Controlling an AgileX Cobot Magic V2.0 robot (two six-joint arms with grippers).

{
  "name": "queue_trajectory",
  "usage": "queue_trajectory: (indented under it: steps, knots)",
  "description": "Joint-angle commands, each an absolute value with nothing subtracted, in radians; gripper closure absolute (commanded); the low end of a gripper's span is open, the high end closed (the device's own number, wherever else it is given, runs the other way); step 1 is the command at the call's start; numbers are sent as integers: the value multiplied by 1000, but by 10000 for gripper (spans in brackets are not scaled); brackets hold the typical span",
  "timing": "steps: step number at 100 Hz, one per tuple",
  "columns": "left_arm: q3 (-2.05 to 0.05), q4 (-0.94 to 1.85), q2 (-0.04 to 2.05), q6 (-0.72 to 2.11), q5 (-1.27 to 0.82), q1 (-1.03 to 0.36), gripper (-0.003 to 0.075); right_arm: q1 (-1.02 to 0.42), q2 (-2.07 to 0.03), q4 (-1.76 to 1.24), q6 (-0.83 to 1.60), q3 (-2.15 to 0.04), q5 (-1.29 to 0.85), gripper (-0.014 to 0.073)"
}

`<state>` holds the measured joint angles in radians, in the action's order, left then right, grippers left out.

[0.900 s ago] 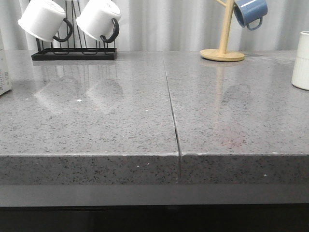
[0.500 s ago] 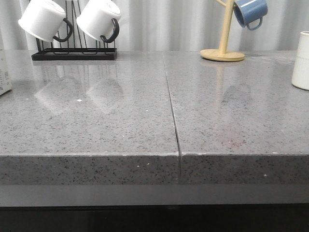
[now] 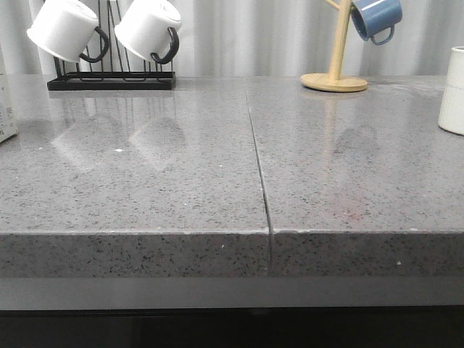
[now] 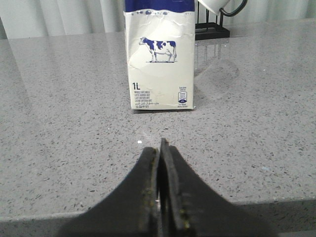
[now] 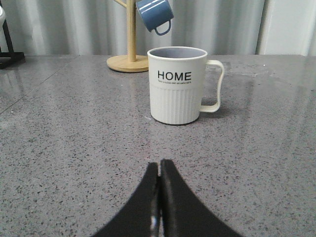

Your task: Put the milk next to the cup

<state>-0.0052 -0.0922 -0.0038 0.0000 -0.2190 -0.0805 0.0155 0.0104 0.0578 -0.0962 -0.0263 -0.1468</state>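
Note:
The milk [image 4: 159, 57], a white carton with a dark blue top and a cow picture, stands upright on the grey counter in the left wrist view, some way ahead of my left gripper [image 4: 159, 144], which is shut and empty. In the front view only a sliver of the milk [image 3: 6, 109] shows at the far left edge. The cup [image 5: 178, 85], cream-white with "HOME" lettering and a ribbed lower half, stands upright ahead of my right gripper [image 5: 160, 164], which is shut and empty. The cup [image 3: 454, 90] is cut by the front view's right edge. Neither arm shows in the front view.
A black rack [image 3: 112, 78] with two white, black-handled mugs [image 3: 148, 29] stands at the back left. A wooden mug tree [image 3: 335, 76] with a blue mug [image 3: 375, 17] stands at the back right. A seam [image 3: 257, 156] splits the counter; its front edge [image 3: 217, 233] is near.

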Motion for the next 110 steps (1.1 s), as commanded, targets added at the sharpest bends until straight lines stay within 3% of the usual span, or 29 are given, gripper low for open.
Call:
queue_trajectory:
  steps: [1, 26, 50, 55, 67, 77, 110]
  knots:
    - [41, -85, -35, 0, -133, -85, 741, 14, -1, 61, -86, -128, -152, 659]
    - [41, -85, -35, 0, -133, -85, 741, 14, -189, 60, -86, -307, -282, 659]
    - [41, -85, -35, 0, -133, -85, 741, 14, -353, 60, -86, -339, -190, 657]
    - [41, -85, -35, 0, -133, -85, 741, 14, -385, 60, -86, -339, -159, 627]
    - [41, -85, -35, 0, -133, -85, 741, 14, -456, 60, -86, -338, -55, 437]
    - [41, -85, -35, 0, -133, -85, 741, 17, -526, 60, -86, -338, 65, 338]
    - [41, -85, -35, 0, -133, -85, 741, 148, -843, 60, -86, -338, 386, 335]
